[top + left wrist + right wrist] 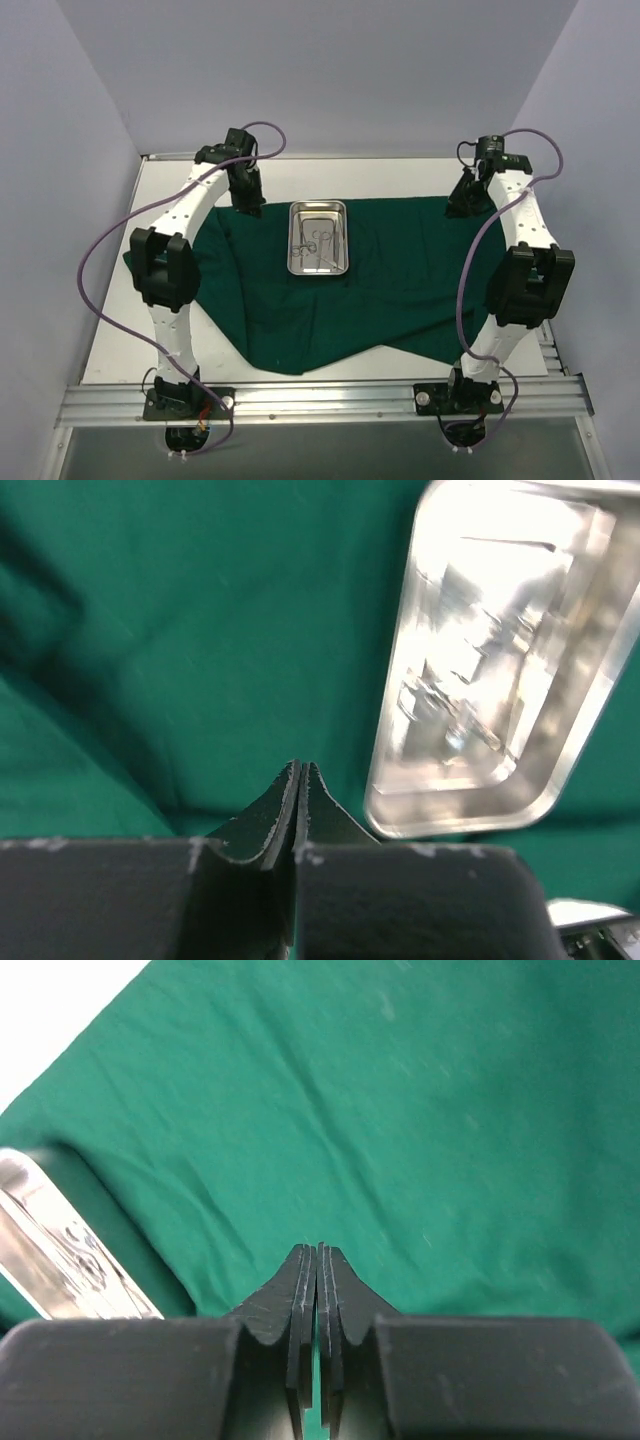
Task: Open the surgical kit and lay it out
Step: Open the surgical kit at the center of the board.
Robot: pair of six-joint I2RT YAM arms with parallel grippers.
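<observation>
- Two grippers, both closed & empty. The left gripper had its pads pressed flat together over the cloth, just beside one short end of the tray. The right gripper was pinched on nothing above the drape's right part. Couldn't tell if either tip touched the fabric.
- The dark green cloth drape lay opened over the white table. It was creased, w/ uneven edges and its near edge sagging toward the arm bases.
- The small rectangular shiny steel tray sat on the drape, far-centre, between the arms but nearer the left one.
- The thin silver ring-handled instruments lay inside the tray, overlapping. Too small to count.
- Drape, prob.: soft, limp and light. It would bunch & drag rather than slide as one sheet. Best pinched at a corner or a raised crease, since a flat spot gives the pads little to bite. Pulling it could shift the tray sitting on it.
- Tray, prob.: stiff, smooth and slippery. Best taken at the rim of a long side, one pad in and one out. The rolled lip may let it slip or tip, so it should be kept level or the contents would slide.
- Instruments, prob.: light, hard and thin, lying low on polished metal, so hard to get under. Best gripped across the shanks near the pivot or at the rings, one pc at a time. Being tangled, a lift on one may bring its neighbour too.
- Step in hand, by my read: wrap open, tray exposed, instruments not yet laid out on the cloth.
</observation>
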